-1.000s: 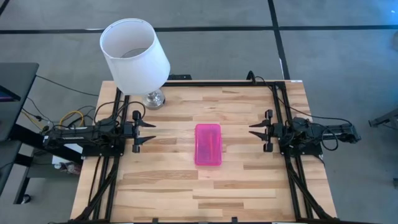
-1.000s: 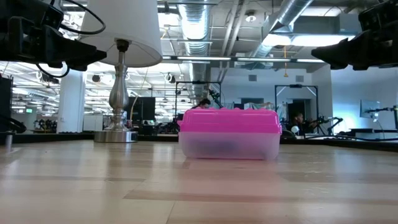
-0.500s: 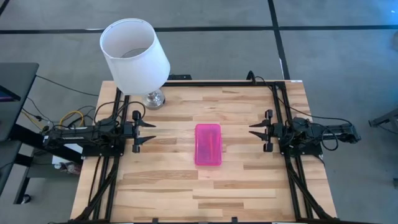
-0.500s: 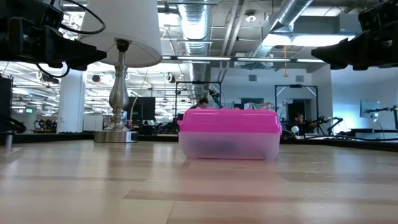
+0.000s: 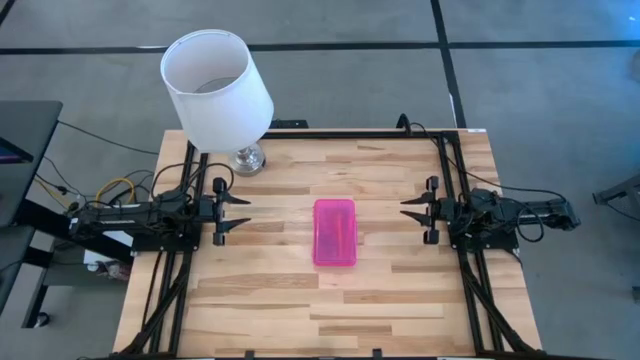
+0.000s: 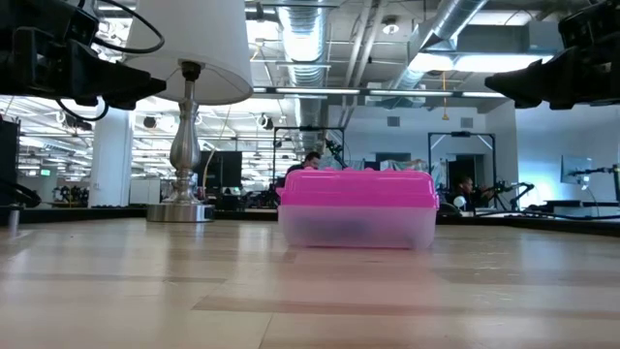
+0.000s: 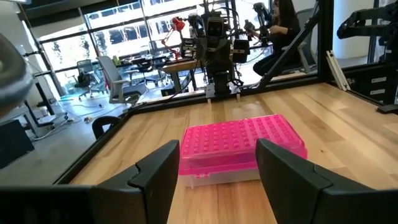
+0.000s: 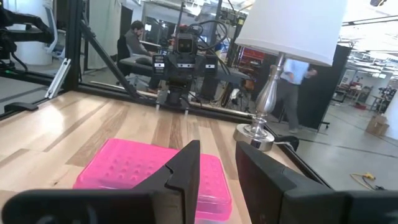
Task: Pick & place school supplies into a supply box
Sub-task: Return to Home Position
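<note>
The supply box (image 5: 334, 232) lies in the middle of the wooden table, its pink lid shut over the clear base (image 6: 356, 231), which rests flat on the wood. The school supplies are hidden or out of view. My left gripper (image 5: 246, 212) hovers level near the table's left edge, open, pointing at the box (image 7: 242, 149) from well short of it. My right gripper (image 5: 404, 210) hovers level near the right edge, open with a narrower gap, also pointing at the box (image 8: 149, 174). Neither touches anything.
A lamp with a white shade (image 5: 215, 85) stands on its metal base (image 5: 248, 158) at the table's far left corner. Black frame rails (image 5: 462, 200) run along the left and right sides. People show in the room beyond the table (image 8: 134, 37).
</note>
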You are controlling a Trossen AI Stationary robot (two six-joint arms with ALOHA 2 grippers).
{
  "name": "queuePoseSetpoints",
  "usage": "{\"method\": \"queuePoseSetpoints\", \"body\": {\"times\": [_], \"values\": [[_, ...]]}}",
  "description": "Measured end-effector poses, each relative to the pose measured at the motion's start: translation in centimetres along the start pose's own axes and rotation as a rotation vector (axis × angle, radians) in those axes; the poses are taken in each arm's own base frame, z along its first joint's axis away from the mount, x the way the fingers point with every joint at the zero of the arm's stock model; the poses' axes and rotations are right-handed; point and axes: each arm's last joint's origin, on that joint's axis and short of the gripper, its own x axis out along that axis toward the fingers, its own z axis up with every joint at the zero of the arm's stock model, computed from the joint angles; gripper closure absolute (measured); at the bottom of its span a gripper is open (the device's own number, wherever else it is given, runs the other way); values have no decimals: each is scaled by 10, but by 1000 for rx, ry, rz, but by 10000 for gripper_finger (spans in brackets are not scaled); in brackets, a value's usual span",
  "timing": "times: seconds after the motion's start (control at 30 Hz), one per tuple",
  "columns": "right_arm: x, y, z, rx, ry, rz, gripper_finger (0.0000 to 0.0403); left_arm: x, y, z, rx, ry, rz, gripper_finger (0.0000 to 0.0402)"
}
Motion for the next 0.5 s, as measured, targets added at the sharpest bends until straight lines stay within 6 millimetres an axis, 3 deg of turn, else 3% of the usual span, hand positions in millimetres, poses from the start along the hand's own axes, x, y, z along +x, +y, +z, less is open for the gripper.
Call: {"method": "queuePoseSetpoints", "body": {"times": [0.5], "values": [[0,0,0,0,0,0,303,0,0,0,-2,0,0,194]]}}
